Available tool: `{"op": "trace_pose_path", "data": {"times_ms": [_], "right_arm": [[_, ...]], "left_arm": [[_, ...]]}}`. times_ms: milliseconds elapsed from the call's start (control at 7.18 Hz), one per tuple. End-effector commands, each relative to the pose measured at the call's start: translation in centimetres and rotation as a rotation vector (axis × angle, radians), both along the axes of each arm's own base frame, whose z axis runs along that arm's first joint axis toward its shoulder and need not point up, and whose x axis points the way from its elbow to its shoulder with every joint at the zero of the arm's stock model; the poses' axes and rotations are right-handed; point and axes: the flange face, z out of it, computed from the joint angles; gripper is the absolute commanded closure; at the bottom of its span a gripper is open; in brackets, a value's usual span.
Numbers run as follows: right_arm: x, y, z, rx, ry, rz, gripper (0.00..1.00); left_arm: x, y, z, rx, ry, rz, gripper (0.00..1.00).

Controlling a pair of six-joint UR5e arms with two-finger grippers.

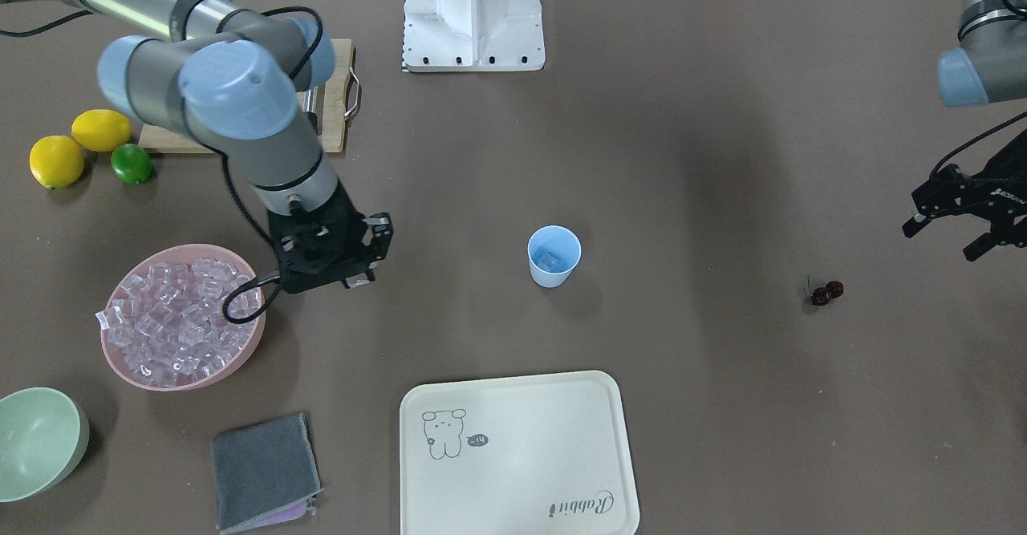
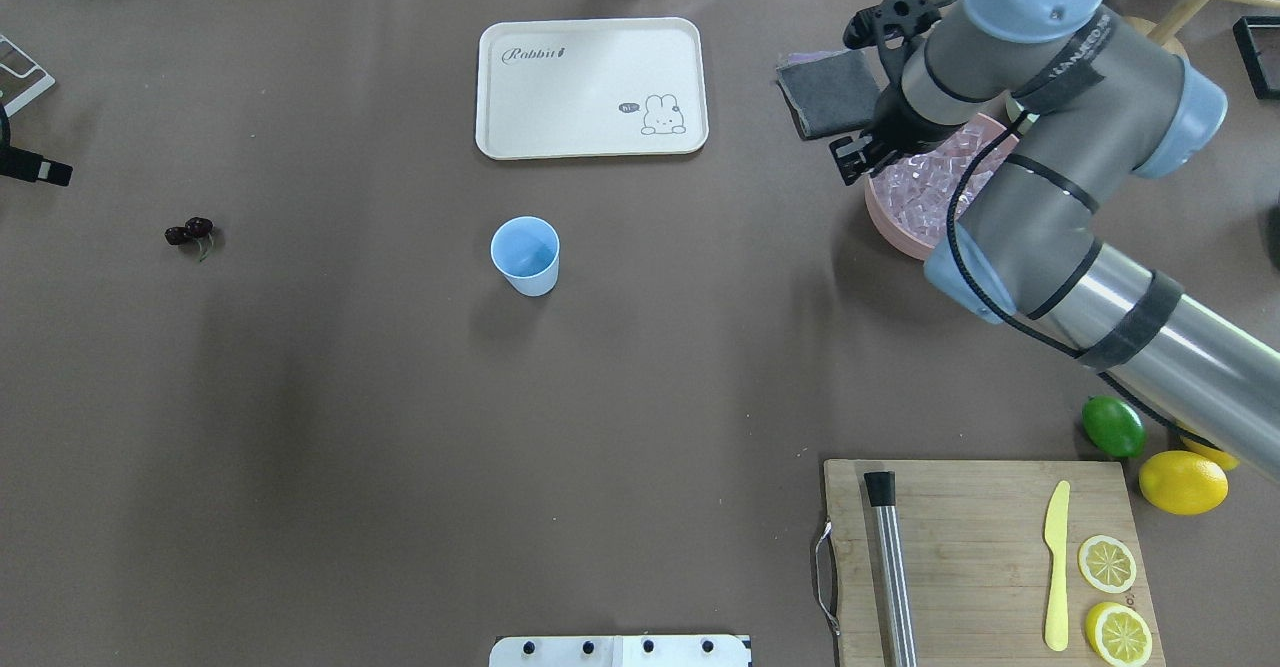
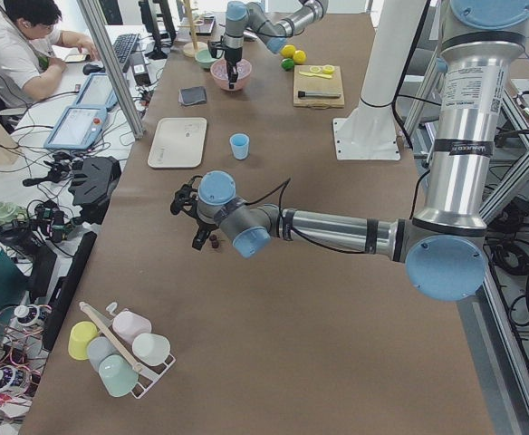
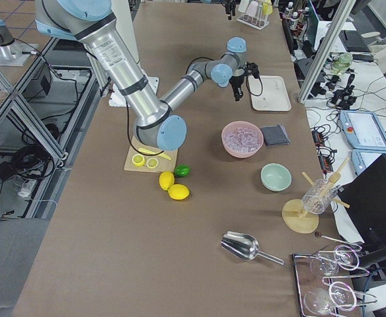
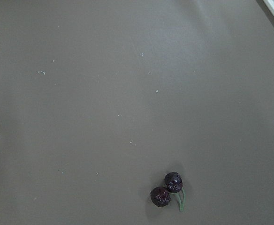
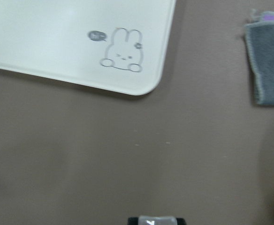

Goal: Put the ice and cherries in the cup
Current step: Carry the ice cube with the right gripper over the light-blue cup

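Nearest robot base: left gripper (image 1: pixel 943 238) above table, fingers spread, nothing between them. Just beyond, cherries (image 1: pixel 826 292) flat on bare table, near fingertips but apart, offset toward table middle. Mid-table: cup (image 1: pixel 554 256) upright, one piece of ice (image 1: pixel 550 260) inside. Well apart from cup: right gripper (image 1: pixel 367 254) over bare table between pink bowl (image 1: pixel 180 383) and cup, clamped on another glassy piece. Rest of ice heaped in bowl. Farthest: tray (image 1: pixel 545 423).
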Motion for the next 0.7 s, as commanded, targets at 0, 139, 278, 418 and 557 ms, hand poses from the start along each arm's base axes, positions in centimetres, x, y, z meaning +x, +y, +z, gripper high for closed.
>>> {"op": "trace_pose_path", "data": {"times_ms": [0, 139, 278, 418, 557], "right_arm": [[-8.0, 2.7, -7.5, -0.028, 0.003, 0.059, 1.0], [-11.2, 3.8, -11.0, -0.032, -0.006, 0.067, 1.0], [-14.4, 5.1, -13.8, -0.052, -0.006, 0.108, 1.0], [-16.1, 6.1, -14.5, -0.016, 0.0, 0.126, 1.0], [-17.1, 5.9, -13.7, -0.009, -0.007, 0.125, 1.0]], "left_arm": [[0.0, 0.0, 0.1, -0.002, -0.001, -0.002, 0.02], [0.0, 0.1, 0.4, -0.006, -0.002, 0.001, 0.02], [-0.1, 0.1, 0.5, -0.006, -0.003, 0.0, 0.02], [0.0, 0.2, 0.4, -0.007, -0.003, -0.001, 0.02], [0.0, 0.1, 0.4, -0.006, -0.003, 0.0, 0.02]]}}
